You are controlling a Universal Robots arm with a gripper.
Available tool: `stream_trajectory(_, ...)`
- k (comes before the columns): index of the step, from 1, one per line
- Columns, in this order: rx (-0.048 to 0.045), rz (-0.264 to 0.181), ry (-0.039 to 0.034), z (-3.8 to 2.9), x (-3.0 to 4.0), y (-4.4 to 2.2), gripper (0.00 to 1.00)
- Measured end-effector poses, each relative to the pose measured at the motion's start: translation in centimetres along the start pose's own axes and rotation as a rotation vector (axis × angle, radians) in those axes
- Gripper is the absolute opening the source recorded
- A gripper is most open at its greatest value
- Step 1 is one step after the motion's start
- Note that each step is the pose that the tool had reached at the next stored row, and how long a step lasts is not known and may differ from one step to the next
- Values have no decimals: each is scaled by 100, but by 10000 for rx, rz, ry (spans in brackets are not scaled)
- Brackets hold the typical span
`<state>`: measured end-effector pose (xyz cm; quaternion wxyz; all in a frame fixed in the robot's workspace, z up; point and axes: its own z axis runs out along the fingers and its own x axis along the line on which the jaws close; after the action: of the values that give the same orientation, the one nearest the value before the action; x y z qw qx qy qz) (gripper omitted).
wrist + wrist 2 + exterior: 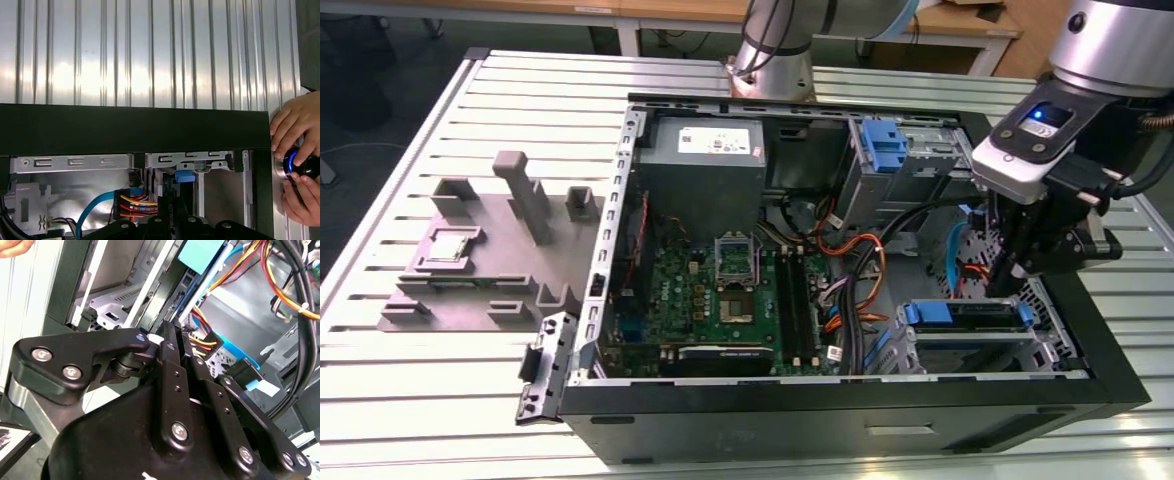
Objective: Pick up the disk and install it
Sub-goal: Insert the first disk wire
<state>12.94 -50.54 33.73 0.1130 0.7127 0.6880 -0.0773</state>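
Note:
The disk, dark in a blue carrier, stands on edge in a bay at the exterior view's lower right corner of the open computer case. My gripper points down into the case just above the disk's right end, close to the side wall. Both wrist views show the fingers close together, with nothing visible between them: the gripper is shut. In the first wrist view the gripper hangs over the drive cage, with a blue plastic tab just beyond its tips.
A bare blue bracket stands in the upper bay beside the grey power supply. Orange and blue cables cross between the motherboard and the bays. A person's hands touch a lit button. A grey fixture lies left of the case.

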Motion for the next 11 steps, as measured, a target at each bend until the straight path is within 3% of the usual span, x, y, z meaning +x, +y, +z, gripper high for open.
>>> stream_trajectory(2, -43, 56, 37, 1, 0, -1, 16)
stream_trajectory(11, -17, 125, 325, 32, -81, -10, 16)
